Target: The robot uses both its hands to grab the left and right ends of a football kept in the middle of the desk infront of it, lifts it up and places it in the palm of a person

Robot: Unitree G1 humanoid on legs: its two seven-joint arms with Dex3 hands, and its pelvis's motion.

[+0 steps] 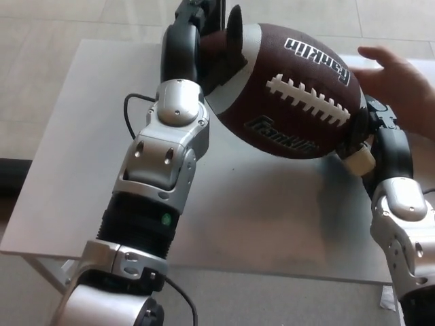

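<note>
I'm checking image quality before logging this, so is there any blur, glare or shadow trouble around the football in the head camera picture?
Head view: the football is sharp, its white lettering and laces readable; soft shine on the silver forearm shells, no washout; a faint shadow lies on the table under the ball; the left robot hand is cut by the top edge, the person's hand by the right edge.

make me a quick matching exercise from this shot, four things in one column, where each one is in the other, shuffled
Things:
1. football
2. left hand
3. right hand
4. person's hand

Places:
A. pressed on the ball's lower, right end
B. open, behind the ball at the picture's right edge
C. tilted, held between the two robot hands
D. clasping the ball's raised, left end

Pairs: 1-C, 2-D, 3-A, 4-B
</note>
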